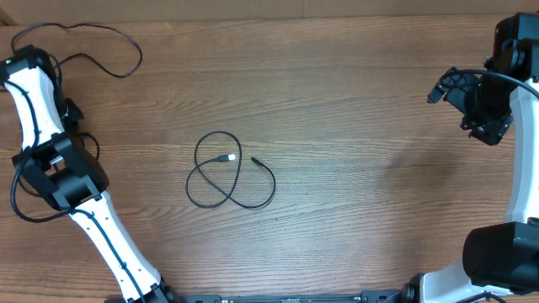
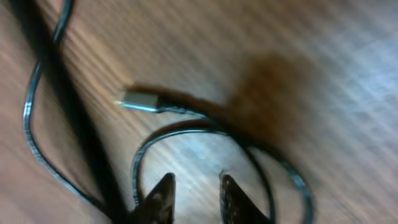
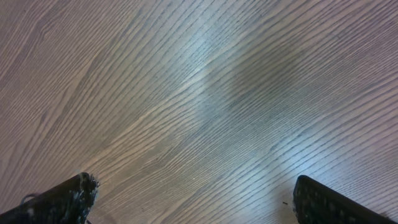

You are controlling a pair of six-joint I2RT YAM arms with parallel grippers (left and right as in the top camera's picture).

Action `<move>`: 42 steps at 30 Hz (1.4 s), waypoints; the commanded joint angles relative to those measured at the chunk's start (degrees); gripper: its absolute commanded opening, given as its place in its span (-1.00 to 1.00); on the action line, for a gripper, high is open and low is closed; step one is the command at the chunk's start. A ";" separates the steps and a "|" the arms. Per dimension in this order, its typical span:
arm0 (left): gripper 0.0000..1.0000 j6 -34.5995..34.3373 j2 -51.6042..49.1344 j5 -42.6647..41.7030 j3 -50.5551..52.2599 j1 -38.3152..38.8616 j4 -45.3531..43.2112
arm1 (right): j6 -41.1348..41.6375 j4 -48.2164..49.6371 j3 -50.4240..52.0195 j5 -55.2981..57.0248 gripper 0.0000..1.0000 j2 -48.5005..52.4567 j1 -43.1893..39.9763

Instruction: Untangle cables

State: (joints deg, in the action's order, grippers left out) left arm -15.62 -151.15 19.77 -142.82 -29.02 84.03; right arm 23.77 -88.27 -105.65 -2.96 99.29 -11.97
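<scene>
The wooden worktop fills the overhead view. The left arm rises along its left edge and the right arm along its right edge.

One thin black cable lies alone near the middle of the worktop, well apart from both arms. It crosses itself into a loose figure of loops, and its two plug ends lie close together inside the figure. A second cable lies at the far left corner, curving out in a wide loop from beside the upper end of the left arm.

The left end effector hangs low over the wood with its fingers only a narrow gap apart and nothing between them. A loop of thin black cord lies just ahead of them, ending in a silver-tipped plug that rests flat on the worktop (this view is blurred, so finer detail is lost). A thicker black line runs diagonally down the left side of that view.

The right end effector stands spread wide and empty, its fingertips over bare wood grain.
</scene>
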 commanded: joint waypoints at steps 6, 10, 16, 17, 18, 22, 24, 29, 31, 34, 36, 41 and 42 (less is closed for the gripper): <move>1.00 -8.22 1.16 0.85 -5.75 -1.73 8.00 | -0.02 0.20 -0.04 0.35 1.00 -0.04 0.00; 0.99 -11.65 6.23 -5.09 -11.06 -1.73 8.79 | -0.02 0.20 -0.04 0.35 1.00 -0.04 0.00; 0.99 -12.31 15.76 -28.06 -19.08 -1.73 6.75 | -0.02 0.20 -0.04 0.35 1.00 -0.04 0.00; 0.99 -12.28 16.85 -29.40 -19.67 -1.73 6.32 | -0.02 0.20 -0.04 0.35 1.00 -0.04 0.00; 0.96 -12.26 17.66 -29.46 -19.89 -1.68 6.12 | -0.02 0.20 -0.04 0.35 1.00 -0.04 0.00; 0.48 -12.28 18.62 -22.18 -19.82 -1.66 7.80 | -0.02 0.20 -0.04 0.35 1.00 -0.04 0.00; 0.46 -12.26 17.68 -17.33 -18.75 -1.68 9.86 | -0.02 0.20 -0.04 0.35 1.00 -0.04 0.00; 0.20 -12.26 15.89 -14.91 -10.19 -1.70 9.22 | -0.02 0.20 -0.04 0.35 1.00 -0.04 0.00; -0.10 -11.78 15.47 -14.62 -5.92 -1.92 7.98 | -0.02 0.20 -0.04 0.35 1.00 -0.04 0.00; -0.34 -11.21 14.97 -14.71 -0.02 -2.36 4.83 | -0.02 0.20 -0.04 0.35 1.00 -0.04 0.00; -0.56 -11.21 14.51 -14.75 2.97 -2.64 2.75 | -0.02 0.20 -0.04 0.35 1.00 -0.04 0.00; -0.17 -11.21 12.66 -14.84 6.93 -2.91 -0.48 | -0.02 0.20 -0.04 0.35 1.00 -0.04 0.00; -0.09 -11.19 12.28 -14.82 7.13 -2.91 -0.81 | -0.02 0.20 -0.04 0.35 1.00 -0.04 0.00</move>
State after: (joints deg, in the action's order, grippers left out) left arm -27.05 -137.45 4.08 -136.51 -31.44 83.96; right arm 23.75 -88.27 -105.65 -2.96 99.29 -11.97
